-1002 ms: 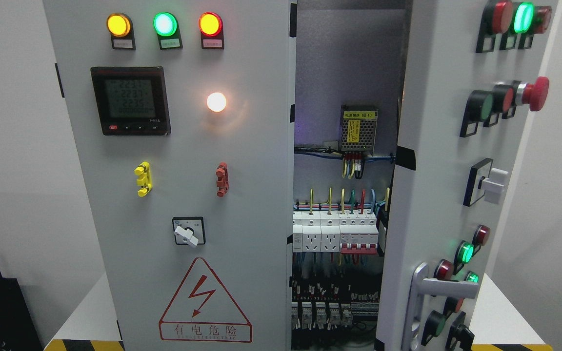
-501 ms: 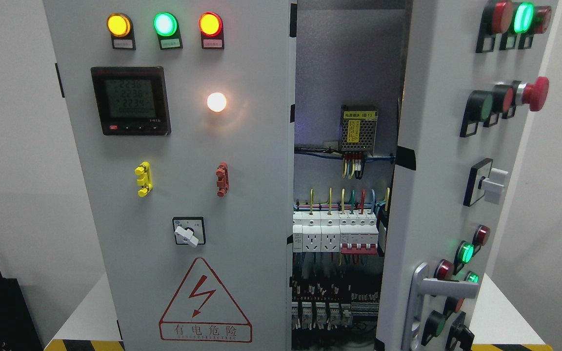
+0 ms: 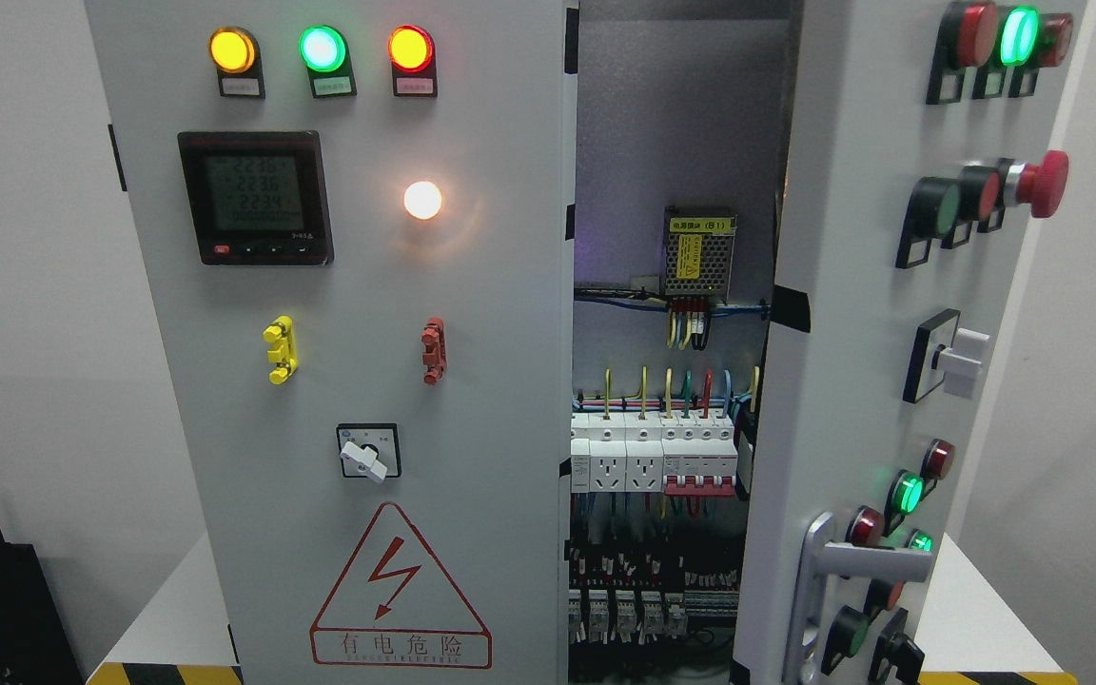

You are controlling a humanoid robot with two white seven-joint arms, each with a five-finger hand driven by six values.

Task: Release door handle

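Observation:
A grey electrical cabinet fills the head view. Its right door (image 3: 852, 314) stands swung open toward me, seen at an angle. A silver lever handle (image 3: 867, 561) sits low on that door, with nothing touching it. The left door (image 3: 472, 314) is closed. Between the doors the cabinet's inside (image 3: 667, 457) shows breakers, sockets and coloured wires. Neither of my hands nor arms is in view.
The open door carries lamps, push buttons, a red emergency stop (image 3: 1043, 183) and a white rotary switch (image 3: 962, 362) that stick out. The left door has three lamps, a meter (image 3: 255, 197) and a warning triangle. The cabinet stands on a white table (image 3: 976, 609).

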